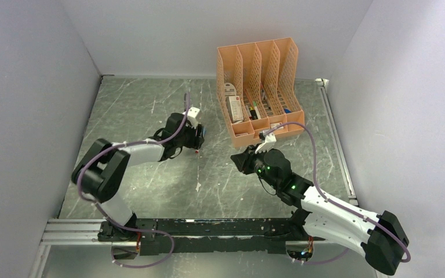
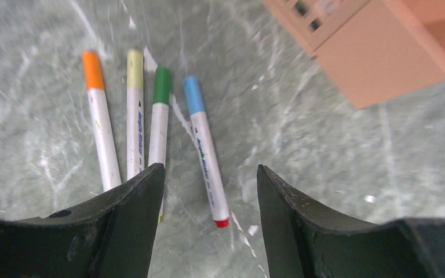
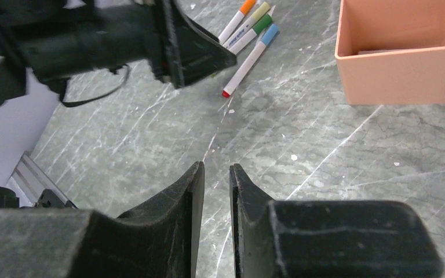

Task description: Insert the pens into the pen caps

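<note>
Pens point(image 2: 158, 133): four, lying side by side on the surface point(image 2: 336, 174), caps point(image 2: 162, 85) on, just beneath the left end effector point(image 2: 210, 169), which gapes wide and empty. Right end effector point(image 3: 216, 168) stands narrow, holding nothing. We judge barrels light, stiff, slick, rolling easily; take hold mid-barrel.

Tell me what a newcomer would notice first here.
Four white pens lie side by side on the marble table, capped orange, yellow, green and blue, just beneath the open left gripper. The peach lattice organiser stands at the table's far edge, right of centre. The right gripper hovers mid-table, empty, jaws a slit apart.
</note>
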